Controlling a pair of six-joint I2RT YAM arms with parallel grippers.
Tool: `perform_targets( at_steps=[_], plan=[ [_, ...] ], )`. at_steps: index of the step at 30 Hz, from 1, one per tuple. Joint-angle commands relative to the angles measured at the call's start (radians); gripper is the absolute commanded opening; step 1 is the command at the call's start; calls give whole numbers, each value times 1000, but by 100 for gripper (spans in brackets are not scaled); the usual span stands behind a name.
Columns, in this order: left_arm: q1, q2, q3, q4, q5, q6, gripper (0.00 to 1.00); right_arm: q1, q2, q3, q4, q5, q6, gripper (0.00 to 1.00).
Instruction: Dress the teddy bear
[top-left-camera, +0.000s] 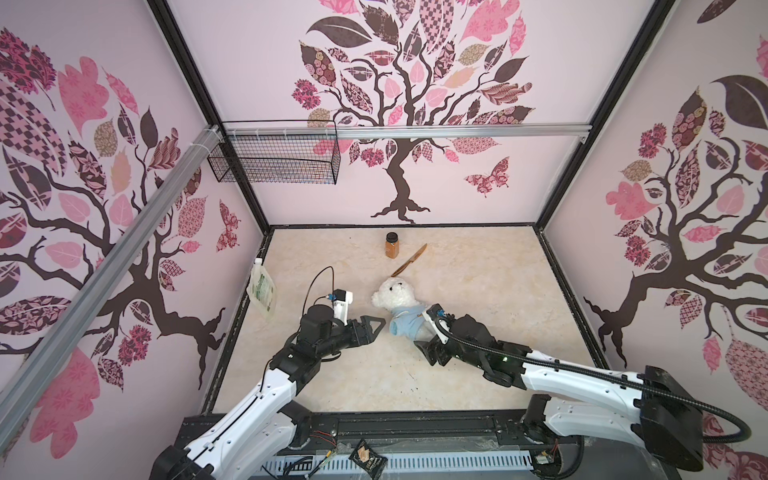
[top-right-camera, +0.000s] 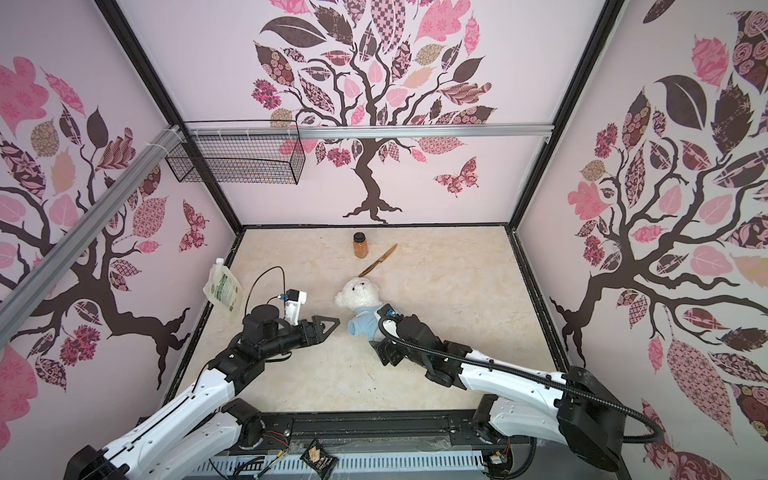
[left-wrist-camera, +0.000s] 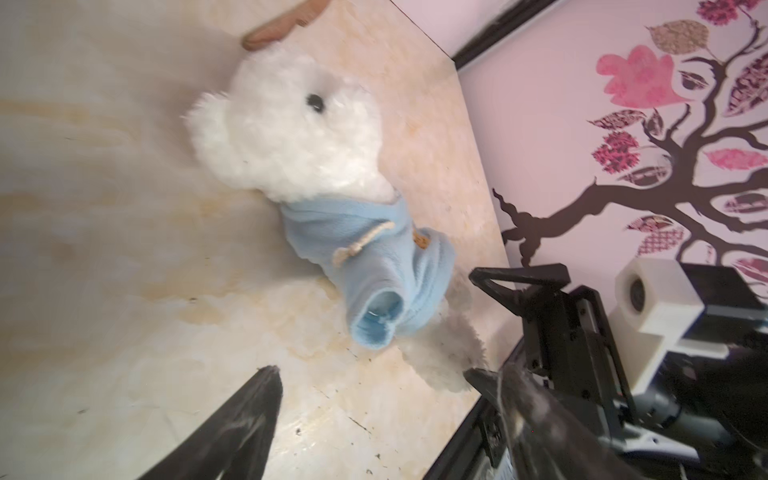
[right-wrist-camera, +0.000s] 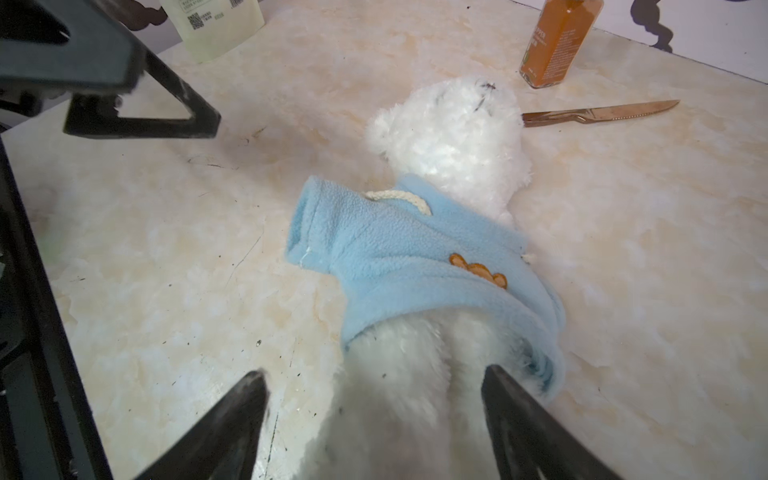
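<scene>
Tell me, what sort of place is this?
Probably a robot test booth: a left arm and right arm over a tabletop, tree-decal wall panels around it, props like a teddy bear and spice jar.

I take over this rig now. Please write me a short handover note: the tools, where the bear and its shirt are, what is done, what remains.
Left tool: open, holds nothing, close to the shirt's sleeve but apart from it.
Right tool: open, one finger on each side of the bear's legs, no grip.
Teddy bear: lies on the table with the light blue shirt on its torso.
Done: the shirt is past the head and covers the body down to the legs.
To do: the sleeve shows no paw in its opening, so that arm probably needs feeding through. The other sleeve is hidden.
</scene>
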Motion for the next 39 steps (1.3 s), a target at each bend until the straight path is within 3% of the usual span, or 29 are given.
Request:
perform_targets(
  at_steps=[1,6,12,15,19,22,26,29,35,39],
  plan=[
    [8,10,53,-111,-78,53,85,37,70,22,13,115,29,89],
    [8,86,87,-100,-32,53,85,41,189,63,52,152,65,94],
    [9,105,84,-78,-27,51,85,43,349,126,50,263,41,90],
    [10,104,82,-78,-38,55,85,43,402,114,131,294,-3,84],
    [10,96,95,-105,-63,75,85,36,432,92,220,311,-73,59],
    [10,89,129,-162,-111,115,83,-6,390,51,279,217,-92,42],
    [8,72,198,-236,-137,258,76,-84,265,-36,345,-14,-99,28],
    [-15,45,238,-254,-129,380,70,-106,176,-79,352,-118,-108,11],
    [-198,-20,274,-257,-119,810,59,-115,107,-76,301,-239,-81,12],
    [-238,-19,270,-272,-32,1015,52,-117,109,-58,298,-319,-41,12]
  ],
)
